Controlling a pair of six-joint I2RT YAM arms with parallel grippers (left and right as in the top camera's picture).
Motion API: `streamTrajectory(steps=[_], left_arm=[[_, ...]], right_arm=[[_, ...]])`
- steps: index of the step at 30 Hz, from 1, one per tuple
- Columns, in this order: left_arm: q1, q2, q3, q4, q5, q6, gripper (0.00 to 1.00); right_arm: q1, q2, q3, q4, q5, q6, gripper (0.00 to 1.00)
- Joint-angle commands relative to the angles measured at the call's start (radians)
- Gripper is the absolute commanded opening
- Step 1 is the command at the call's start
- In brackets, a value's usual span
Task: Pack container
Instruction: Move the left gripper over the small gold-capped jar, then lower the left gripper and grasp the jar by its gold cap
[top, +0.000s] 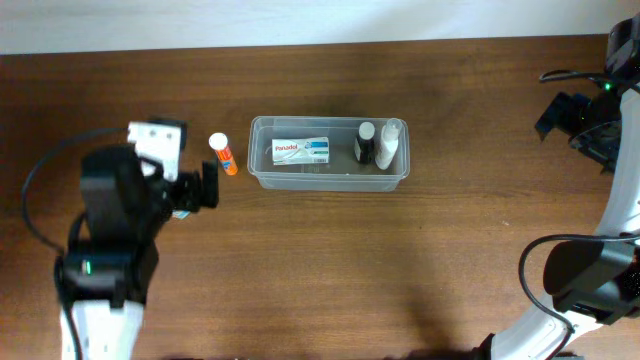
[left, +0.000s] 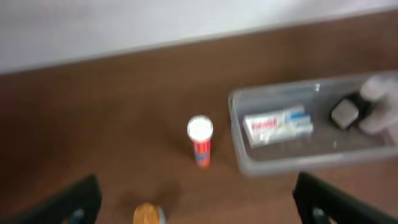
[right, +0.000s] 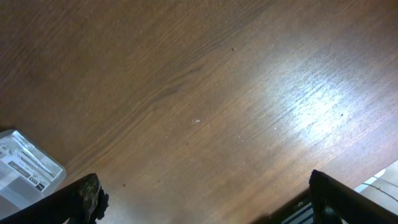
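Clear plastic container (top: 300, 182) sits mid-table, long side across. Box (top: 302, 151), dark bottle (top: 365, 143) and white bottle (top: 389, 143) are inside. It looks light and thin-walled, so probably flexy and slick. If it needs shifting, pinch a short-end wall under the rim, not the long sides. Orange tube (top: 222, 153) stands upright just left of it and looks tippy; take it mid-body. Left gripper (top: 208, 188) is near the tube, right gripper (top: 556, 115) well off to the right. Both are spread wide and empty.
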Motion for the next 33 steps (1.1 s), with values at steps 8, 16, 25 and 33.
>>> streamTrajectory(steps=[8,16,25,33], left_arm=[[0.193,0.096,0.121,-0.148,-0.037,-0.144,0.99],[0.223,0.098,0.121,-0.258,0.016,-0.144,0.99],[0.223,0.263,0.121,-0.317,0.000,-0.156,0.99],[0.223,0.468,0.121,-0.327,0.000,-0.156,0.99]], right_arm=[[-0.001,0.003,-0.003,0.003,-0.002,-0.006,0.99],[-0.001,0.003,-0.003,0.003,-0.002,-0.006,0.98],[-0.001,0.003,-0.003,0.003,-0.002,-0.006,0.98],[-0.001,0.003,-0.003,0.003,-0.002,-0.006,0.99]])
